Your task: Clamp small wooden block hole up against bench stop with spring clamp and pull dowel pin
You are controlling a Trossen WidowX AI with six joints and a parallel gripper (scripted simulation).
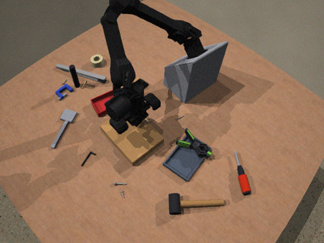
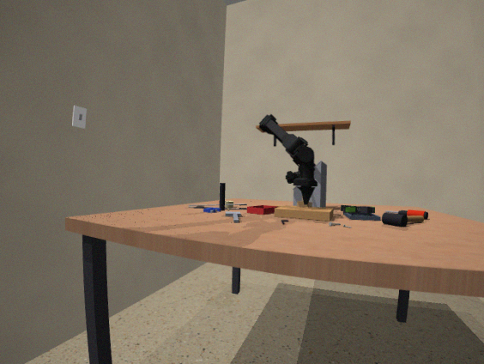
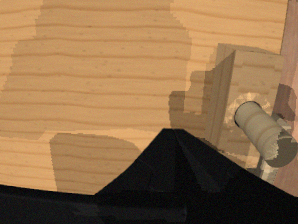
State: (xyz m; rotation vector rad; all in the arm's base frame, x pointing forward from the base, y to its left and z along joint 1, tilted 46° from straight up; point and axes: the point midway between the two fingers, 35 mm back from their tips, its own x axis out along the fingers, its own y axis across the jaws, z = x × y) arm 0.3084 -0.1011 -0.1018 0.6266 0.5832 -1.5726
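My gripper [image 3: 171, 139] is shut on nothing, its closed fingertips low over the wooden board [image 1: 132, 140]. In the wrist view the small wooden block [image 3: 241, 99] lies on the board just right of the fingertips, with its grey dowel pin [image 3: 261, 131] sticking out of it. The fingertips are beside the block, not around the pin. In the top view the gripper [image 1: 136, 120] hides the block. The green and black spring clamp [image 1: 195, 145] lies on the rim of a blue-grey tray [image 1: 184, 160], right of the board and apart from the block. The gripper [image 2: 306, 198] also shows in the exterior view.
A red tray [image 1: 101, 101] sits behind the board and a grey bin [image 1: 194, 72] at the back. A screwdriver [image 1: 242, 177], mallet [image 1: 196, 204], loose screws [image 1: 120, 184], hex key [image 1: 88, 157], grey square tool [image 1: 64, 126], blue C-clamp [image 1: 62, 90], black cylinder [image 1: 74, 75] and tape roll [image 1: 96, 59] lie around.
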